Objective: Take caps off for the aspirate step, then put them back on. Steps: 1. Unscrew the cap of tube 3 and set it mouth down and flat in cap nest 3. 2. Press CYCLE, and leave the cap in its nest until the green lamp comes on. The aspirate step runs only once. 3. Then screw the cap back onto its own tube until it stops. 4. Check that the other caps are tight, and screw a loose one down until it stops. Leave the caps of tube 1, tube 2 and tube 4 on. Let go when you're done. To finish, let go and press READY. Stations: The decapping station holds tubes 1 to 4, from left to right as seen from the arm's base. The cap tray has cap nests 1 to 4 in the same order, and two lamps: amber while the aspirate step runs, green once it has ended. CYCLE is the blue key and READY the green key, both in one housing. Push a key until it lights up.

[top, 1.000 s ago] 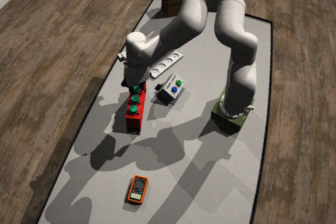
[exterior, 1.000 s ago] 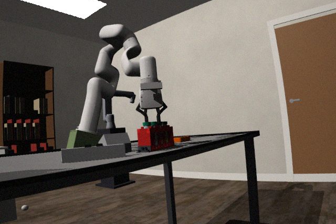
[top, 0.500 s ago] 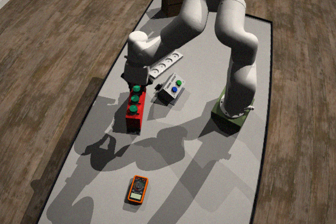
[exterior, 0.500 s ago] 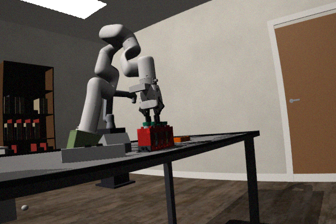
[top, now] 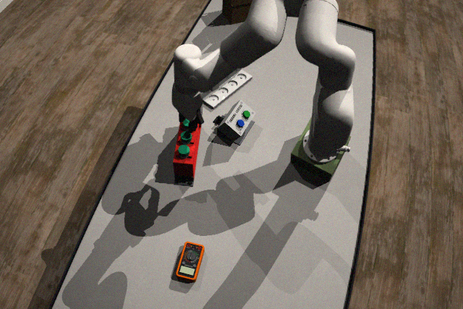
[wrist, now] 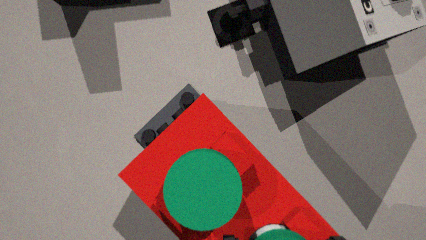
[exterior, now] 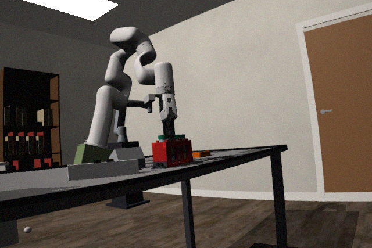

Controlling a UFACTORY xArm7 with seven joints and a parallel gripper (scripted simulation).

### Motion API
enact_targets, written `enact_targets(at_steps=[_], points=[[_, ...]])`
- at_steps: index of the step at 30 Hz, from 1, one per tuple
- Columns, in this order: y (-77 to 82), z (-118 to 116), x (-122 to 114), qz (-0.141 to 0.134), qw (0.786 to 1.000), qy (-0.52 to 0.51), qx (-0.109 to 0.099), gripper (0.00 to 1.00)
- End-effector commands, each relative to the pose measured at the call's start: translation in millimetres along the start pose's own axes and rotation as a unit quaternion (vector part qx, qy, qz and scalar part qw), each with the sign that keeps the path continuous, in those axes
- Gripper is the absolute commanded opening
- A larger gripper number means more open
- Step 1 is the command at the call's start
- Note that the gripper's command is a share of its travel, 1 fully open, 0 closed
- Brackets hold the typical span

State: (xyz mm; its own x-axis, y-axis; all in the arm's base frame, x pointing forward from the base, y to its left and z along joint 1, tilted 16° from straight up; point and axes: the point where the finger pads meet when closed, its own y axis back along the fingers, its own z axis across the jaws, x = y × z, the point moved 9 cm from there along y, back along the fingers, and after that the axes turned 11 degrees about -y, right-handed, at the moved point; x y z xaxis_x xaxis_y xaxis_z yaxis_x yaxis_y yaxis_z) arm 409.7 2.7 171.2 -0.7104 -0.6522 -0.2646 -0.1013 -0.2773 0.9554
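1. Right now your gripper (exterior: pixel 168 133) hangs straight down over the far end of the red decapping station (top: pixel 184 168). Its claw is part-way apart, down at the cap of tube 3 (top: pixel 185 122) and not clamped on it.
2. That cap is green, round and flat-topped, and it sits on its tube at the station, second from the far end. The wrist view catches only its edge at the bottom of the frame.
3. Count the caps. From above you see three green ones in a row on the station, because the wrist hides the far end. The wrist view shows the end cap (wrist: pixel 202 189) whole.
4. Just beside the station stands one grey key housing (top: pixel 231 129) with two keys, one blue key (top: pixel 239 123) and one green key (top: pixel 246 113).
5. Beyond the station's far end lies one cap tray (top: pixel 209 105) with four round nests in a row.
6. Well apart from the station's near end lies one orange multimeter (top: pixel 189 260).
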Motion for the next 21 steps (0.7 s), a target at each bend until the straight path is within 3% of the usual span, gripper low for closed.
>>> enact_targets(at_steps=[1,2,3,15,21], points=[[1.4,-0.8,-2.0,0.006,1.000,-0.006,0.003,0.46],[1.4,-0.8,-2.0,0.006,1.000,-0.006,0.003,0.46],[1.4,-0.8,-2.0,0.006,1.000,-0.006,0.003,0.00],[1.5,-0.8,-2.1,0.006,1.000,-0.006,0.003,0.00],[1.6,-0.7,-2.1,0.007,0.996,0.094,0.002,0.00]])
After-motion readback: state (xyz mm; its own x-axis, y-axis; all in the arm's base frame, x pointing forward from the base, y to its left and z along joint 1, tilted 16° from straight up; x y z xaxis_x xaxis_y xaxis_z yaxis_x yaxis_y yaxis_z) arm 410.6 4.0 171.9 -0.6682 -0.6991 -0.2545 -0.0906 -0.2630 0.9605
